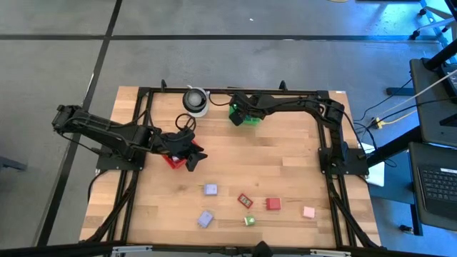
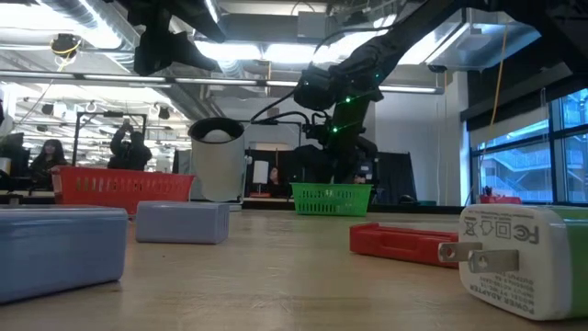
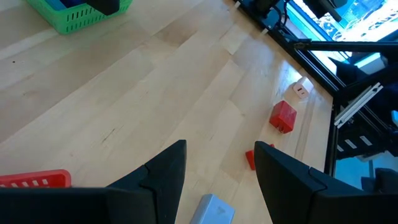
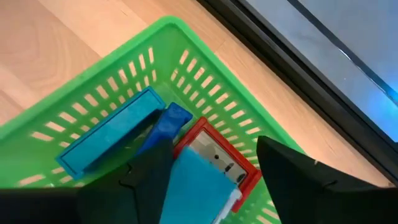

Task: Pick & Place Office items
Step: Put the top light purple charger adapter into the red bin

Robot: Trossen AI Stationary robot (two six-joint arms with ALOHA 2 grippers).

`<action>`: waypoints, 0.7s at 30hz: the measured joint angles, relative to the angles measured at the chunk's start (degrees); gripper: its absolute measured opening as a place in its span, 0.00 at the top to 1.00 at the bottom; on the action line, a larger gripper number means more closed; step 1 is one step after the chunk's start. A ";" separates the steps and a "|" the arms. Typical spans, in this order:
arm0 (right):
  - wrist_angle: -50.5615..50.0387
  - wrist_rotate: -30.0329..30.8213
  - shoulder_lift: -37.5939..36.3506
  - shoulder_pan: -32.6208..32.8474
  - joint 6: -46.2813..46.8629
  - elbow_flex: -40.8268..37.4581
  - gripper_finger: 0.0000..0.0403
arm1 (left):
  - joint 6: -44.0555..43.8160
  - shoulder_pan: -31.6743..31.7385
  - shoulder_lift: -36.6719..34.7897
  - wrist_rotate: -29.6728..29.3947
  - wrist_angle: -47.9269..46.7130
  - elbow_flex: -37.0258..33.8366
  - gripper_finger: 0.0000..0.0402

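Your right gripper (image 4: 211,180) above the green basket (image 4: 205,93), fingers parted, light blue piece (image 4: 196,183) between them over the basket's red-framed piece (image 4: 217,155), grip uncertain, left gripper (image 1: 191,151) half-open, empty, farther off.

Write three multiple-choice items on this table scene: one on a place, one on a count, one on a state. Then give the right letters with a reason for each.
1. Where is the right gripper?
A. over the green basket at the table's far edge
B. over the loose pieces near the front edge
C. off the table

2. How many small pieces lie loose on the wooden table in the high view?
A. two
B. six
C. twelve

3. How do the left gripper's fingers stand?
A. shut on a red piece
B. apart, with nothing between them
C. shut on the white cup

Answers:
1 A, the high view shows it above that basket, and the right wrist view looks straight down into it.
2 B, two lavender, two red, one green and one pink can be counted.
3 B, the left wrist view shows bare wood in the gap between the fingers.
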 joint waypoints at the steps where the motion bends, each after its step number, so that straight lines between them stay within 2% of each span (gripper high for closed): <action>1: -0.02 0.00 0.00 0.00 -0.02 0.00 0.39 | 0.00 0.00 0.00 0.00 0.00 0.00 0.54; 11: -0.78 0.00 -5.40 0.05 -1.73 0.00 0.29 | 0.00 0.01 0.00 0.00 0.00 0.00 0.54; 16: -2.18 0.00 -11.24 0.48 -1.69 0.00 0.27 | 0.00 0.00 0.00 0.00 0.00 0.00 0.54; 21: -8.21 0.02 -18.48 2.10 -1.47 0.00 0.28 | 0.00 0.05 0.00 -0.02 0.15 0.00 0.54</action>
